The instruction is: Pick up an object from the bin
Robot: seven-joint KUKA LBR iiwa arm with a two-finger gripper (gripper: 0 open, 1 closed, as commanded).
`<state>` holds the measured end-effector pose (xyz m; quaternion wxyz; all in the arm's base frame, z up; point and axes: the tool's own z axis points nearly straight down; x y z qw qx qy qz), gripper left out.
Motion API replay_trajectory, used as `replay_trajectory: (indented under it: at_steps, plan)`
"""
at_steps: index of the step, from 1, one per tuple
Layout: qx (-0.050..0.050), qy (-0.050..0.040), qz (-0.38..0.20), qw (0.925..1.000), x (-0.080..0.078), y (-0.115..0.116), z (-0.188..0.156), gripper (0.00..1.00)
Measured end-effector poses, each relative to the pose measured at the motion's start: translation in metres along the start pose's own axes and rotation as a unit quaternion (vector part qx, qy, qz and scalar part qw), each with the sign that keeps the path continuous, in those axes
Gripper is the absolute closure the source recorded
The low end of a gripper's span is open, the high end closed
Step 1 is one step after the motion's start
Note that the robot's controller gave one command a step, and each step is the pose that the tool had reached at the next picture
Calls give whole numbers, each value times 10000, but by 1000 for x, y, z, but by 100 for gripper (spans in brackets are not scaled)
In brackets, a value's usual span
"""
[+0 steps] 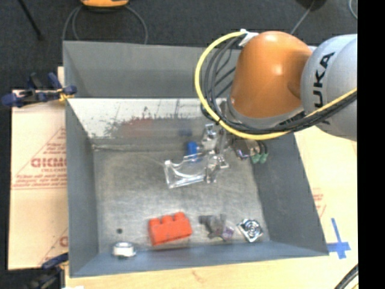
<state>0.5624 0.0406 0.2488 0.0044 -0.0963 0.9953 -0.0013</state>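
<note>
My gripper (215,160) hangs below the orange wrist cover in the middle of the bin, toward the back. It is at the right end of a clear plastic piece (182,175) that lies on the bin floor. A small blue thing (192,149) sits just left of the gripper, behind the clear piece. Whether the gripper touches either of them cannot be made out.
Along the bin's front wall lie a red toy brick (170,228), a dark grey and purple thing (216,226), a shiny crumpled silver thing (250,229) and a small white round cap (124,250) in the front left corner.
</note>
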Motion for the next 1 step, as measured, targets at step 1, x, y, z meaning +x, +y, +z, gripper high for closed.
replay_trajectory:
  at_steps: [1]
  plan:
    - [-9, 33, -1188, 9929, -45, -24, 30, 100]
